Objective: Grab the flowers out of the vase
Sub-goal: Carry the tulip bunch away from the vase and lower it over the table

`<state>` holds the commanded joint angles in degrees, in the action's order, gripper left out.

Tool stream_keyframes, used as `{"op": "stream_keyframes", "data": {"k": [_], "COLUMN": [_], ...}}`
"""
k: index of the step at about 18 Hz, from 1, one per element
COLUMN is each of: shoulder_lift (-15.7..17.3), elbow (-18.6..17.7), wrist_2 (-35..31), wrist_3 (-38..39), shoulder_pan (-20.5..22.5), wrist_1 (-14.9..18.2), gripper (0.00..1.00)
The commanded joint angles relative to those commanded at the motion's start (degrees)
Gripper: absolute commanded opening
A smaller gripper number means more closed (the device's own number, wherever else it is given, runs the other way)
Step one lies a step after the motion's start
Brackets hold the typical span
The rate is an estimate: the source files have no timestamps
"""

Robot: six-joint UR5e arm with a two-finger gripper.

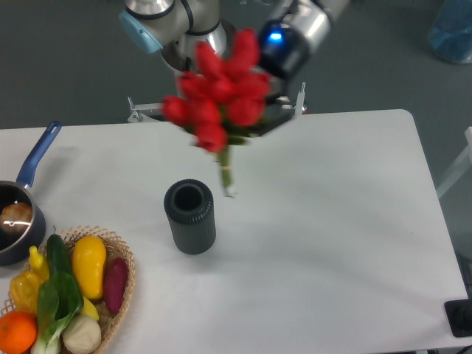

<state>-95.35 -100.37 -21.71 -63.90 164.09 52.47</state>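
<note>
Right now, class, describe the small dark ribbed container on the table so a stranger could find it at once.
Start at the white table and look left of centre. There stands the dark grey ribbed cylindrical vase, upright and empty, just right of the wicker basket of vegetables. Unlike the blue-handled saucepan, it has no handle.

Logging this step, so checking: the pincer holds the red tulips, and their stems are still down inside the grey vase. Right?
Not quite. The camera view shows the pincer holding the red tulips, but their stems hang clear of the grey vase, up and to its right. The vase mouth is empty.
</note>
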Motion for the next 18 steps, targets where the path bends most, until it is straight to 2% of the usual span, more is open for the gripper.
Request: {"op": "stream_keyframes", "data": {"k": [2,5,10,12,15,18], "shoulder_lift": [-2.73,-5.54,-12.22,-14.68,-16.53,-18.81], "elbow": [1.31,3.42,6.85,7.91,8.7,11.33], "wrist_2": [-2.88,-15.26,-29.77,-33.39,-39.53,-45.95], "wrist_3": [-0.09,-0.53,-2.72,-3.95,-6.58,-9.31], "shoulder_pan": [0.88,0.45,-1.39,-2.28,-2.37,-2.72], "wrist_1": [-0.35,-0.35,-0.35,-0.35,-0.26,-0.09], "gripper": [0.0,0.0,0.0,0.0,0.0,0.0]}}
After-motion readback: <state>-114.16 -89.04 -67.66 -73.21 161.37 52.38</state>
